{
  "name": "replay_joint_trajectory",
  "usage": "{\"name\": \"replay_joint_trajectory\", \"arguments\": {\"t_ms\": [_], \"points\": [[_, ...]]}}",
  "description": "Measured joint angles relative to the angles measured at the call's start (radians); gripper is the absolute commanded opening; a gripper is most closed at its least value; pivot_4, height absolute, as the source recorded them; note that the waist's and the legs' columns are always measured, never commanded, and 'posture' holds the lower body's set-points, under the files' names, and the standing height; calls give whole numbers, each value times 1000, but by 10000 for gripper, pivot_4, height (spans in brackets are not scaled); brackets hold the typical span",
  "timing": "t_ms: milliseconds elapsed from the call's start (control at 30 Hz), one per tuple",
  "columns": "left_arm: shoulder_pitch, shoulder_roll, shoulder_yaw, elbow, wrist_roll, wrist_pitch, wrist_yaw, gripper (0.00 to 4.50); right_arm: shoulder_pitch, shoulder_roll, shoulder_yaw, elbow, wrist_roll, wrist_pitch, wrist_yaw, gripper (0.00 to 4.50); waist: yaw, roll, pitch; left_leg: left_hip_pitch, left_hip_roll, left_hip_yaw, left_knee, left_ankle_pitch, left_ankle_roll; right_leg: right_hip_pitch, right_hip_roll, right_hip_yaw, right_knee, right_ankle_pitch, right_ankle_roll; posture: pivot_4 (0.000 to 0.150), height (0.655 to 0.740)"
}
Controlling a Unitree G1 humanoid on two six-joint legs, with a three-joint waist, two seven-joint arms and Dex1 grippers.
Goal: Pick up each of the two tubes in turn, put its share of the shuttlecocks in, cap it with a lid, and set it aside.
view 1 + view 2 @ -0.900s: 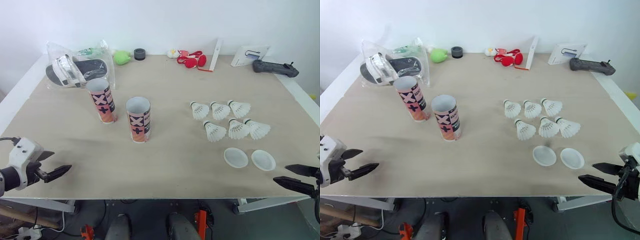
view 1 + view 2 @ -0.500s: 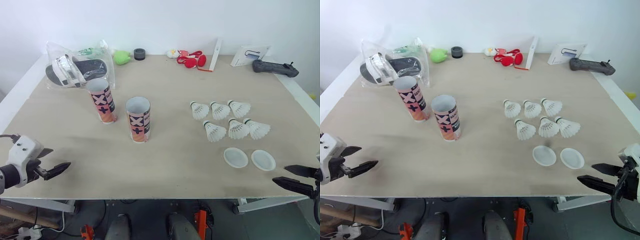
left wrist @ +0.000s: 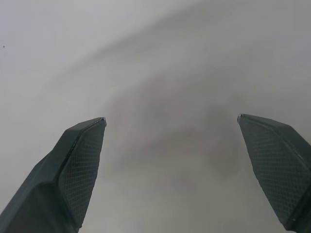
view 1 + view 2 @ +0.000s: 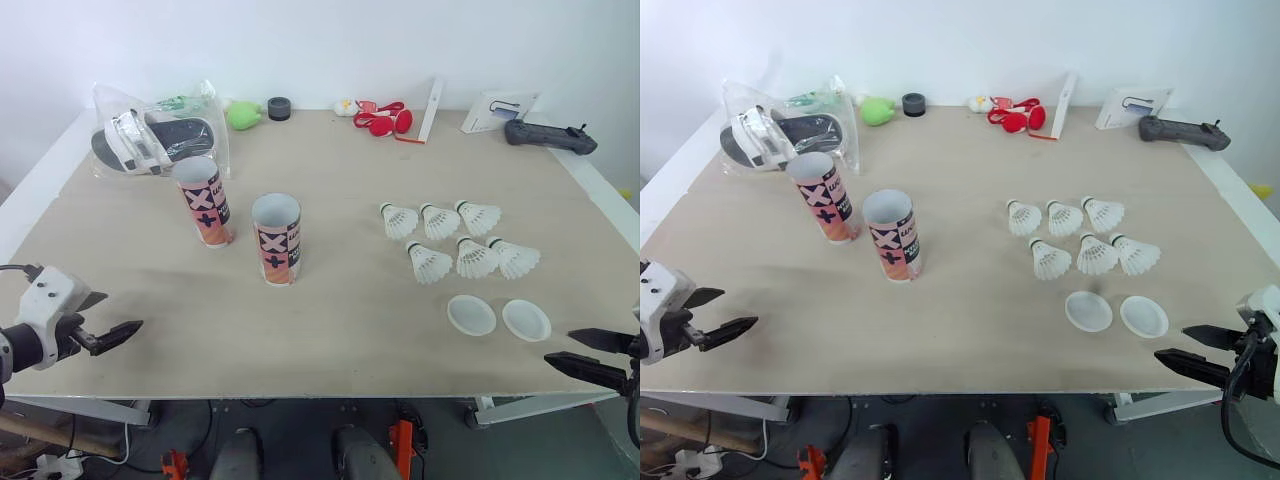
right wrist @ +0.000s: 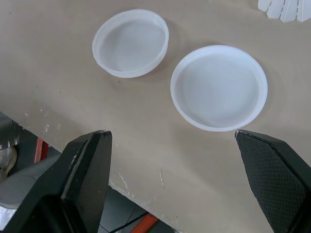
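The left jaws are open wide and hold nothing. Their 2 black fingers (image 3: 77, 165) have just a grey blur between them. These jaws are over the near left corner of the desk (image 4: 340, 170), to the left of the front tube (image 4: 277, 240) and closer to the robot than it is.

The right jaws are open wide too and hold nothing. They are at the near right corner of the desk, far to the right of the front tube. Just beyond them lie 2 white lids (image 5: 218, 87). The lids lie flat with the rim up, side by side but not touching, to the right of the front tube and nearer the robot.

The front tube stands up with its open end on top. The second tube (image 4: 205, 200) stands near it, a bit behind and to the left, not touching it.

6 shuttlecocks (image 4: 476, 260) lie to the right of the front tube in 2 rows of 3.

Far behind the front tube, along the back of the desk, are a clear bag (image 4: 150, 135) with sandals in it, a green thing (image 4: 242, 114), a black ring (image 4: 279, 107), a red thing (image 4: 385, 122) and a black controller (image 4: 550, 135).
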Motion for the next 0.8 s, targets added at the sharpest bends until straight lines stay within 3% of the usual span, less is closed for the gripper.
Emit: {"name": "replay_joint_trajectory", "arguments": {"t_ms": [167,333,400,567,700,800], "points": [[-25,-39,-5,-27,-3,0,33,45000,-65,20,-56,-71,111,107,-19,43678,1,1,0,0,0,0,1,0,0,1,0,0,0,0,0,1500,7400],[-87,-139,-31,-116,-60,-12,69,45000,-306,29,-48,-339,346,220,-147,43678,-5,3,-1,1,2,-1,4,1,0,2,3,1,1,4,1,1500,7400],[-129,-243,-110,-145,-67,-29,111,45000,-508,121,119,-489,428,235,-287,43678,-5,-2,-3,1,2,-3,5,1,0,3,5,1,1,5,1,1500,7400],[-162,-308,-190,-168,-61,-47,152,45000,-611,190,272,-555,450,244,-382,43678,3,-3,-3,-4,2,-3,8,1,0,2,5,2,1,7,8,1500,7400],[-276,-470,-347,-126,18,-134,244,45000,-713,271,422,-561,400,221,-456,43678,11,-3,-4,-8,0,-5,11,1,0,1,4,2,0,11,5,1500,7400],[-329,-523,-385,-80,39,-166,267,45000,-732,292,454,-551,380,213,-461,43678,10,-2,-4,-7,0,-6,11,1,0,1,5,1,1,11,5,1500,7400]]}}
